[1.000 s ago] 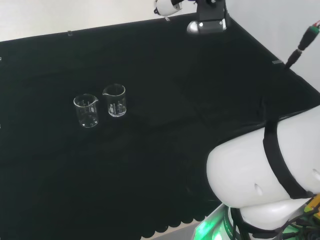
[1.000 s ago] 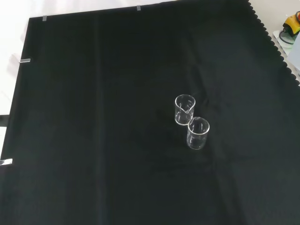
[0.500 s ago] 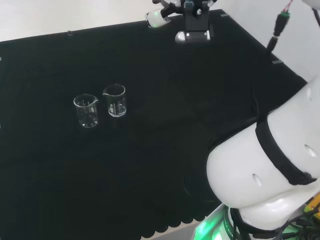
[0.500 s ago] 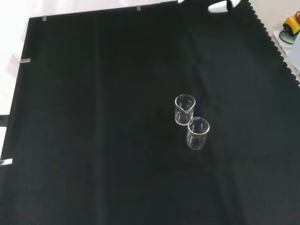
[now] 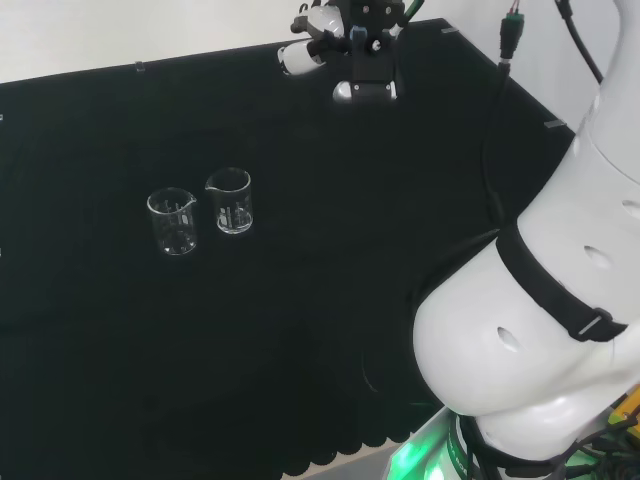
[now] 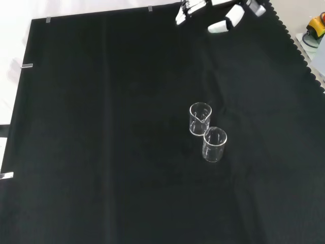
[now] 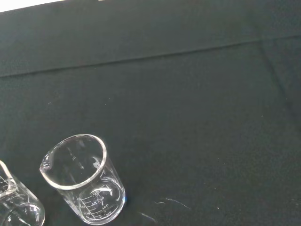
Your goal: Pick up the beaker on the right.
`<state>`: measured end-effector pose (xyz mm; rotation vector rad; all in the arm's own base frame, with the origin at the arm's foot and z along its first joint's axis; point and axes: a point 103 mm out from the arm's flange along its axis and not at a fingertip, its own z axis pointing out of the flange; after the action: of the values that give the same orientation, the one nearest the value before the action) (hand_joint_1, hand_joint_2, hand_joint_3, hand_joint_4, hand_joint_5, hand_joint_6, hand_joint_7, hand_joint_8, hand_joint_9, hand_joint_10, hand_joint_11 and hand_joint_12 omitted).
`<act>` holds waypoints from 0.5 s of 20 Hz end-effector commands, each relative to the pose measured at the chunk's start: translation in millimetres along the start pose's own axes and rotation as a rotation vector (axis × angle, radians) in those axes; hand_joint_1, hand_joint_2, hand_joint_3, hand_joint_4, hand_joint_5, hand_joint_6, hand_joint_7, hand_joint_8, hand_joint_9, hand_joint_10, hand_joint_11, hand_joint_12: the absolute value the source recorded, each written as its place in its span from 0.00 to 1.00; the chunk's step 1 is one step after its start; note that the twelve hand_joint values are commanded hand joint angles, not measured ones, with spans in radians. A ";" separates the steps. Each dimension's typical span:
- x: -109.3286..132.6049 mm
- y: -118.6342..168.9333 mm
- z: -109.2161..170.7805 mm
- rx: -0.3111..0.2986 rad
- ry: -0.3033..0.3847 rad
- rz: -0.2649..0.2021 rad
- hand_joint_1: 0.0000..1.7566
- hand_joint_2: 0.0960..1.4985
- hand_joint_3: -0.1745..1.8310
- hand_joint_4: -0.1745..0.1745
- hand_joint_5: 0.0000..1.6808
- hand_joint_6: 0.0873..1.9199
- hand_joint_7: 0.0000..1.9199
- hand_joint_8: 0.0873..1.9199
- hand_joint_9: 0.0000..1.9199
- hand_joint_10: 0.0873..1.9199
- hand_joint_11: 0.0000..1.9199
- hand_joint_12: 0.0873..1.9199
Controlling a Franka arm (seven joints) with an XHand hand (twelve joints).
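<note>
A: What differs from a moment ago?

B: The hand (image 6: 223, 20) has come further into the front view from the top edge; half a second back only a fingertip or two showed there. In the head view it now hangs lower and more to the left above the far side of the black cloth (image 5: 320, 330), and the white arm link (image 5: 520, 350) at the right has shifted. The glassware has not moved.

A: How many pieces stand there?

B: Two clear beakers, both upright, just beside each other and well apart from the hand. In the head view the right beaker (image 5: 230, 201) stands next to the left beaker (image 5: 173, 221). In the front view they sit one behind the other, near the middle of the cloth.

A: And the fingers?

B: Stretched out and apart, curled round nothing; the hand carries nothing.

A: The wrist view?

B: One beaker close up, spout visible, with the other's edge beside it.
</note>
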<state>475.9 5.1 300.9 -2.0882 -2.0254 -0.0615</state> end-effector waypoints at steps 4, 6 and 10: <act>-5.8 28.2 28.9 0.014 0.038 -0.024 0.19 0.62 0.54 0.38 0.16 0.00 0.05 0.20 0.07 0.28 0.00 0.44; -10.4 32.6 36.2 0.022 0.046 -0.036 0.20 0.61 0.54 0.38 0.16 0.00 0.05 0.20 0.07 0.28 0.00 0.44; -16.0 44.0 55.5 0.048 0.096 -0.066 0.21 0.59 0.54 0.38 0.16 0.00 0.06 0.20 0.07 0.28 0.00 0.43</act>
<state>492.9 2.1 277.5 -2.0695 -2.0213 -0.0542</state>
